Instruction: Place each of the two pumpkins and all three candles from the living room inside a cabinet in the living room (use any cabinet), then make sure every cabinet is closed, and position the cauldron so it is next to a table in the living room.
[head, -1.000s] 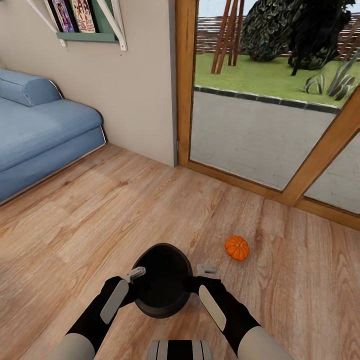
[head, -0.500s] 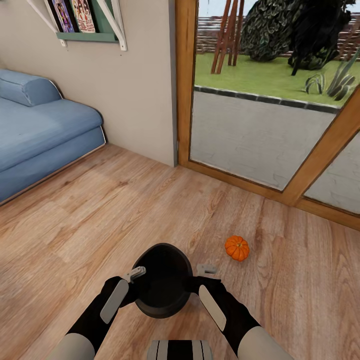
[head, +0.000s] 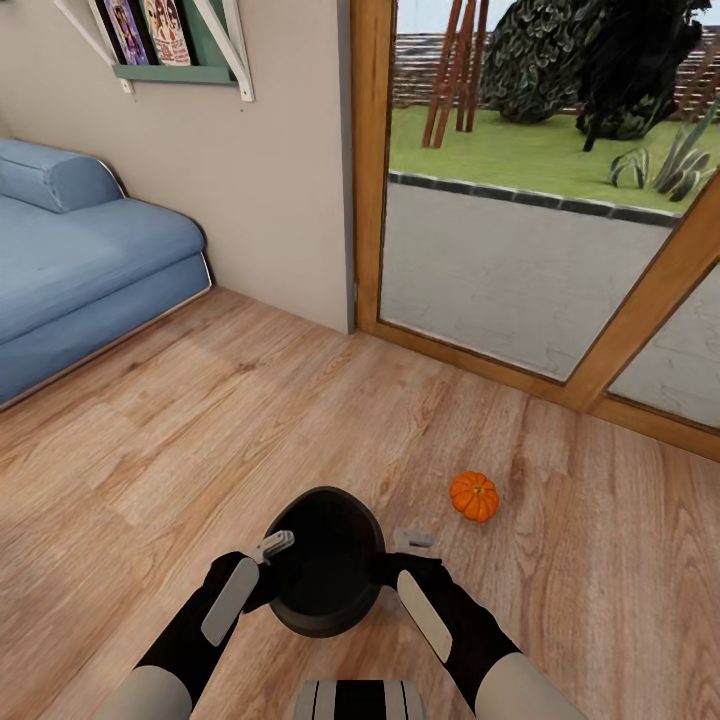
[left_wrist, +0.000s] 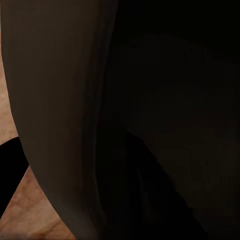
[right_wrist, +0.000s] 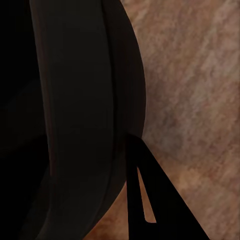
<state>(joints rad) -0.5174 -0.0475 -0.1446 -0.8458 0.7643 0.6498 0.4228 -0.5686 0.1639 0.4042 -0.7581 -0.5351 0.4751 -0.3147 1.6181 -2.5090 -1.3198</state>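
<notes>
A black cauldron (head: 326, 562), likely heavy, rigid and best held by its rim, sits low over the wooden floor (head: 150, 450), the left claw (head: 268, 548) and right claw (head: 405, 540) clamped on opposite rim edges, a pumpkin (head: 474, 496) nearby.

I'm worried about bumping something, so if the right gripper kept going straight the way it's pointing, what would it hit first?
The cauldron: the right gripper points at its rim and looks pressed against its wall already, though actual contact is hard to confirm.

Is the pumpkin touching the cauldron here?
Apart. The head view shows bare wood floor plainly separating the pumpkin from the cauldron, which sits between both arms.
</notes>
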